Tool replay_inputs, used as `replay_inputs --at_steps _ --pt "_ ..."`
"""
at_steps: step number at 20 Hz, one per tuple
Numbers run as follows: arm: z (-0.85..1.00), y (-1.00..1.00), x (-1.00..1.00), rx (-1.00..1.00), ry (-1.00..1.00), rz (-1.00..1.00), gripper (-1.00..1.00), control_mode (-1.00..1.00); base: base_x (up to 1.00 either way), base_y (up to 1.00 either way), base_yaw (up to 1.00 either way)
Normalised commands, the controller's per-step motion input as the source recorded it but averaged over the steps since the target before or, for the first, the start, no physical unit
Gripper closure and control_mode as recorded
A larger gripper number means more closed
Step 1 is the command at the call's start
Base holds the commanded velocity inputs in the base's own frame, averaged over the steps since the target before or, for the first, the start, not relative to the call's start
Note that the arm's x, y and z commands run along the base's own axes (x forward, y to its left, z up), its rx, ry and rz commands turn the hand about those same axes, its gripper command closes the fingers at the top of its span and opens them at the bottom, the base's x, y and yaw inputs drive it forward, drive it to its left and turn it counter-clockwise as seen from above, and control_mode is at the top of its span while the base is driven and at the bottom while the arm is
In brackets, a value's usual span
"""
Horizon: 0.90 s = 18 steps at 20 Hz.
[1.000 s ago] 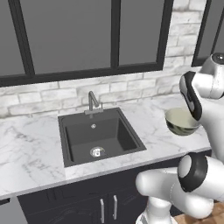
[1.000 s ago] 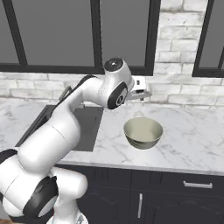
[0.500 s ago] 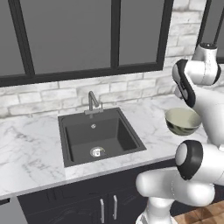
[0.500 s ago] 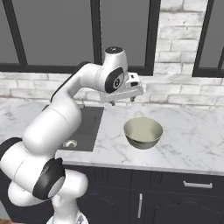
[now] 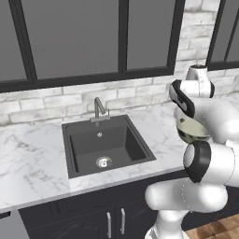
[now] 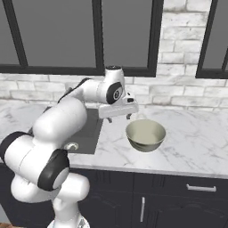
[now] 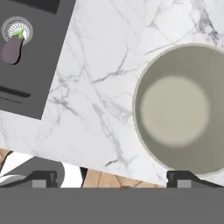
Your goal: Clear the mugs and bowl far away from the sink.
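Note:
The greyish olive bowl point(image 6: 145, 135) stands upright on the marble counter to the right of the black sink point(image 5: 102, 144); it holds nothing. In the left base view the bowl point(image 5: 192, 130) is partly behind my arm. My gripper point(image 6: 119, 116) hangs open above the counter, between the sink's right rim and the bowl, holding nothing. In the hand view the bowl point(image 7: 183, 109) lies at the right and a corner of the sink point(image 7: 30, 57) at the upper left, with my gripper point(image 7: 113, 179) over bare marble near the counter's front edge. The mugs are out of view.
A purple eggplant point(image 7: 12, 49) lies in the sink basin by the round drain point(image 7: 18, 29). The grey faucet point(image 5: 98, 109) stands behind the sink. A brick wall and dark-framed windows close off the back. Marble counter point(image 6: 196, 142) stretches to the right of the bowl.
My hand has swung left, away from above the bowl toward the sink, and dropped a little. The bowl has stayed where it was and the jaws have stayed open.

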Motion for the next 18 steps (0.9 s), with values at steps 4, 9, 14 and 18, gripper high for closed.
replay_inputs --at_steps 4,9,14,18 --pt "-0.69 0.01 0.48 0.00 0.19 0.00 -1.00 -1.00 0.00 0.00 0.00" --pt "-0.34 0.00 0.55 0.00 0.28 0.00 -1.00 -1.00 0.00 0.00 0.00" --pt "-0.33 0.00 0.48 -0.01 0.19 0.02 -1.00 -1.00 0.00 0.00 0.00" --pt "-0.46 -0.10 0.14 0.00 0.01 0.03 -1.00 -1.00 0.00 0.00 0.00"
